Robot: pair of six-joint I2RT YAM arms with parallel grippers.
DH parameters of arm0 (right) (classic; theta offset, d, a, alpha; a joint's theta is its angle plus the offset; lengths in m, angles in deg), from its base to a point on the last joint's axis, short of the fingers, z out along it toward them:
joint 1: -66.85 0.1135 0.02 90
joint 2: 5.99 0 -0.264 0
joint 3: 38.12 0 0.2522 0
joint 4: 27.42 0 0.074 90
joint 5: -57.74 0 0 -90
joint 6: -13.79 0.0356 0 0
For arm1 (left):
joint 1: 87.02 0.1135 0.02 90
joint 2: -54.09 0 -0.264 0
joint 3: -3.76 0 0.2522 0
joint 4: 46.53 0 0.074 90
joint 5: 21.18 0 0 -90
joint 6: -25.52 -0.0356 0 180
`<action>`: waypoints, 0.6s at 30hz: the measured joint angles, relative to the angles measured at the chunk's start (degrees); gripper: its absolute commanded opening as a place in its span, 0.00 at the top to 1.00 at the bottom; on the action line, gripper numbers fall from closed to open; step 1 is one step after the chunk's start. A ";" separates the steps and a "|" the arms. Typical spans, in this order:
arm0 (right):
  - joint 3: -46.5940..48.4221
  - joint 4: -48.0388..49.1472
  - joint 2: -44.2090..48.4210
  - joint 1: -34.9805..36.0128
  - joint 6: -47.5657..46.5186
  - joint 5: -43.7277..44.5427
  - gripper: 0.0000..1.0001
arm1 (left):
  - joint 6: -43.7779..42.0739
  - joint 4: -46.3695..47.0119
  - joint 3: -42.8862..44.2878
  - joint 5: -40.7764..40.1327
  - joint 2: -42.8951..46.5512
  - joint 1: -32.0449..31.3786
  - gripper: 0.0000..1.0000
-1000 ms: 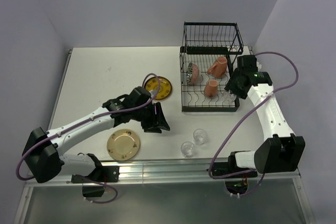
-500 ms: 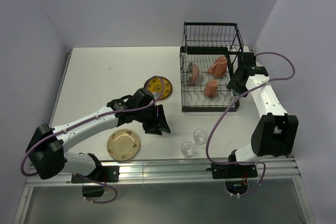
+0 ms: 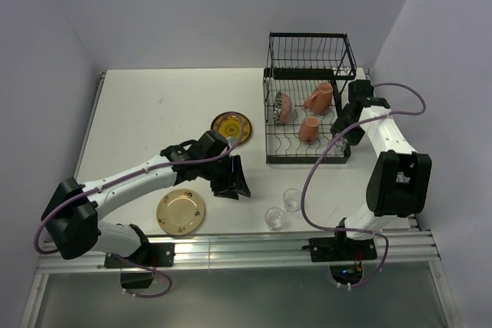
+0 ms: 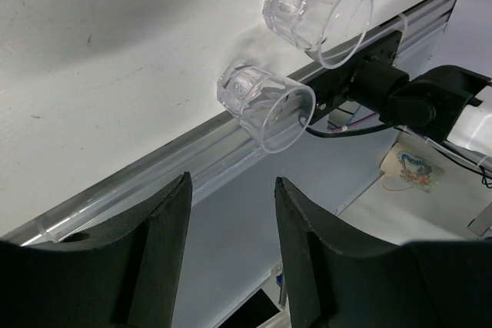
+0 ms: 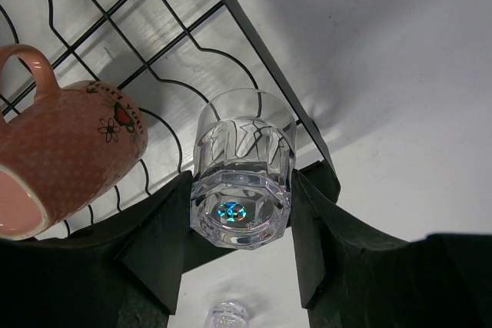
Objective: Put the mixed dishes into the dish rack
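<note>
My right gripper [image 3: 343, 125] is shut on a clear glass [image 5: 242, 170], base towards the camera, and holds it over the front right corner of the black wire dish rack [image 3: 307, 160]. The rack's wires [image 5: 254, 59] show beneath the glass. In the rack are two orange-and-white mugs [image 3: 319, 97] [image 3: 310, 129] and the dark patterned bowl [image 3: 282, 105]. One mug [image 5: 61, 159] lies left of the held glass. My left gripper [image 3: 231, 178] is open and empty, left of two clear glasses [image 3: 292, 199] [image 3: 274, 217]. They stand just ahead of its fingers in the left wrist view [image 4: 265, 101] [image 4: 315, 9].
The yellow patterned plate [image 3: 231, 127] lies left of the rack. The tan speckled plate [image 3: 181, 212] lies near the table's front edge, under my left arm. The metal rail [image 3: 254, 247] runs along the near edge. Walls close in behind and right of the rack.
My right arm has folded in closer to the rack, with the glass still held at the rack's right front corner. My left gripper has barely moved.
</note>
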 measured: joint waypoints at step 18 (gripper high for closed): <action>-2.25 1.03 -0.20 0.00 -0.02 -1.03 0.57 | -2.27 -0.15 0.09 -0.17 -7.04 -2.16 0.41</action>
